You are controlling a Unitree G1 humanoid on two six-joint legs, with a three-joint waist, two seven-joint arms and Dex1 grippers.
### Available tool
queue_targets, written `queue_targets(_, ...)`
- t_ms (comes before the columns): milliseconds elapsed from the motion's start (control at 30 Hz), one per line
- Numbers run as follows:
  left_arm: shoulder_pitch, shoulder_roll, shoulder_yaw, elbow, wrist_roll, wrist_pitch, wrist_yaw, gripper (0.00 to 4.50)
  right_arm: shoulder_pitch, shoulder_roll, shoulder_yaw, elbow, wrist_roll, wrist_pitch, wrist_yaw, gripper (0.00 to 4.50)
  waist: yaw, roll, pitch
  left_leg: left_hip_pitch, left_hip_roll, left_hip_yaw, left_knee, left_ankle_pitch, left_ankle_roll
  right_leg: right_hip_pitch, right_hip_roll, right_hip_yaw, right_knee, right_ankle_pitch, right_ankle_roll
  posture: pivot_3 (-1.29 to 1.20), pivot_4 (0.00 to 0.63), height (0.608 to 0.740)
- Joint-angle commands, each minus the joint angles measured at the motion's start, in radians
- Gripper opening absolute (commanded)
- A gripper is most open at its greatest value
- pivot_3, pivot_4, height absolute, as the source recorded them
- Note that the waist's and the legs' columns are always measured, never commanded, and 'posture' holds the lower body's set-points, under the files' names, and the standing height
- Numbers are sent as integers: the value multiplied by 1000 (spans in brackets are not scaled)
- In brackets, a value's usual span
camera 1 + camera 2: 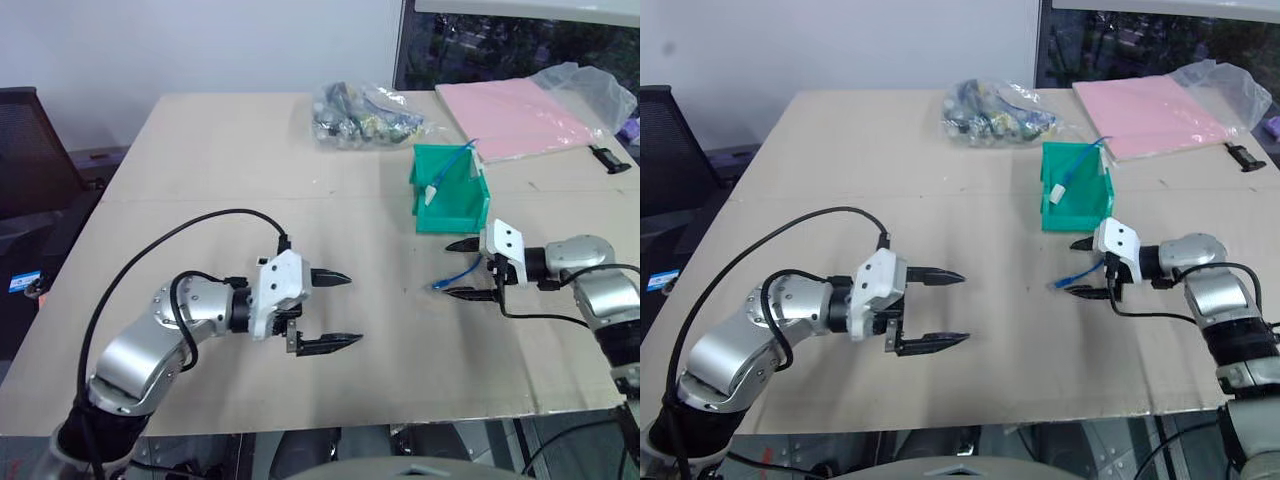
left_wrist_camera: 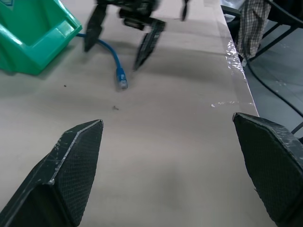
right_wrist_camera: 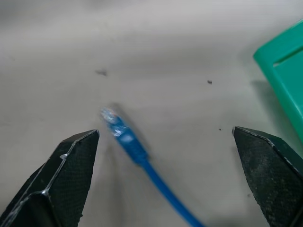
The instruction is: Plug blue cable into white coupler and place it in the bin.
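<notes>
Your right gripper (image 1: 463, 268) has its fingers spread wide and empty, with the cable (image 3: 130, 142) lying on the table (image 1: 220, 160) just ahead of the tips and between them — the plug end points away from the wrist. Your left gripper (image 1: 335, 310) is spread just as wide, holding nothing, hovering over bare table well apart from the cable.

You look to be at the very first step, the reach for the cable; nothing is plugged yet. The next move calls for lowering the right fingers around the cable a little behind the plug, so the plug stays free to go into the coupler, then closing.

Beyond the right fingers, just to their far side, stands the bin (image 1: 450, 205). It already has a blue cable with a white end piece (image 1: 430, 190) leaning in it — not the one you want. I cannot make out the coupler on the table.

The right wrist view gives you the plug lined up between the fingers, which the head views show only as a small blue fleck. The left wrist view shows the right gripper from the front, straddling the cable beside the bin. The head views alone show a bag of cables (image 1: 365, 112) and a pink sheet (image 1: 520, 115) far off.
</notes>
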Motion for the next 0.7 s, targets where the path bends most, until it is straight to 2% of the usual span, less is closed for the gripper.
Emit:
queue_targets(33,21,0,-8,-27,19,8,33,4500,-50,7,31,73,-40,-38,61,3955,1,0,0,-1,0,-1,0,0,0,-1,-1,0,0,0,0,0,150,740)
queue_targets(167,65,6,-6,-32,50,1,66,4500,-57,7,57,94,-59,-66,120,2226,1,0,0,-2,0,-1,-1,1,-2,-2,-5,1,0,0,0,0,150,740)
queue_targets(233,80,7,-2,-28,57,-7,72,4500,-52,13,59,84,-60,-73,134,1096,2,0,0,-2,0,-2,-1,0,0,-1,-6,1,0,0,0,0,150,740)
queue_targets(333,85,6,0,-20,64,-11,75,4500,-48,23,63,73,-64,-78,141,109,1,0,0,0,0,-2,-1,0,0,0,-6,1,0,0,0,0,150,740)
queue_targets(533,45,7,0,9,72,-13,68,4500,-14,70,81,-49,-49,-5,127,109,-7,0,0,1,0,-2,-1,0,-1,1,-6,1,2,0,-1,0,150,740)
queue_targets(700,-19,0,-33,62,100,-35,49,4500,33,155,126,-231,-31,164,74,109,-22,0,0,1,1,-4,-1,0,-1,-1,-6,0,6,0,-1,0,150,740)
